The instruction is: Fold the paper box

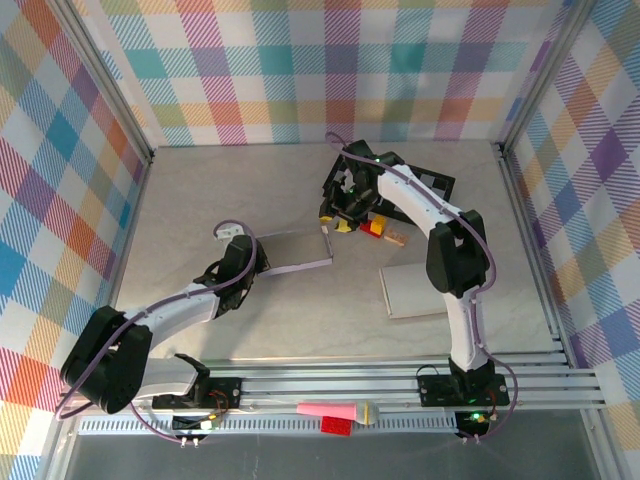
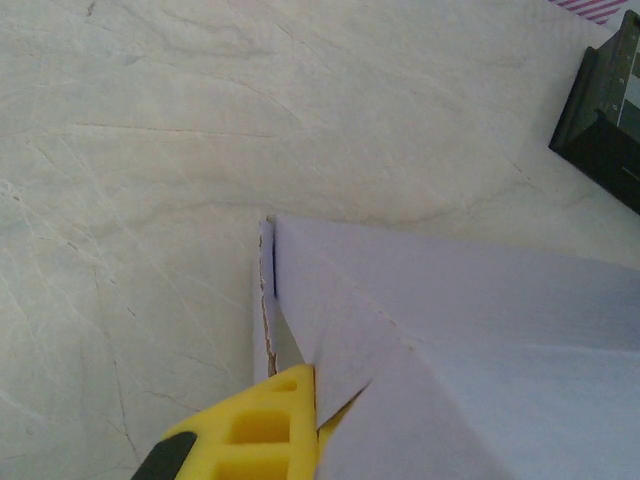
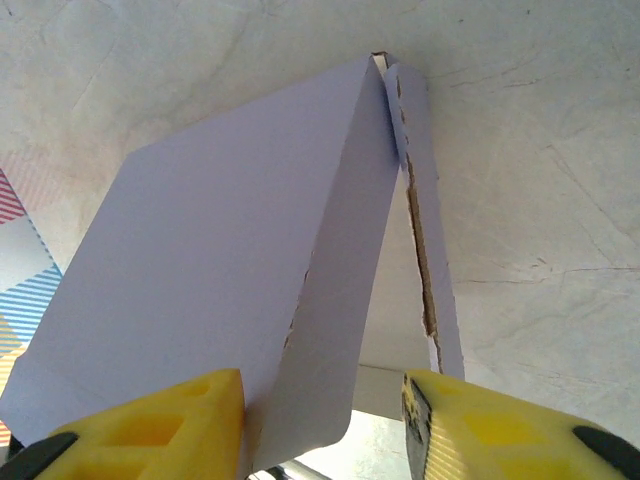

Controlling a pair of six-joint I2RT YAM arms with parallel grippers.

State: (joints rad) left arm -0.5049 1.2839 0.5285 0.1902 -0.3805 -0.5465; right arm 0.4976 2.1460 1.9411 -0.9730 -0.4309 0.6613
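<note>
From above, the paper box [image 1: 295,255] lies mid-surface as a partly formed open tray, its long front wall and right end flap both standing. The left gripper [image 1: 243,262] sits at its left edge and the right gripper [image 1: 345,212] just beyond the raised flap; a flat white sheet [image 1: 415,290] lies apart to the right. At the left wrist, one yellow finger [image 2: 250,440] presses against a thin raised edge of the box [image 2: 450,330]. Its partner is hidden behind the panel, so the fingers look closed on that edge. At the right wrist, the fingers [image 3: 150,425] stand wide apart, straddling a creased panel and torn-edged flap [image 3: 230,250] and gripping nothing. Judging by this, folding is well under way: some walls are up, with the closure left to do.
</note>
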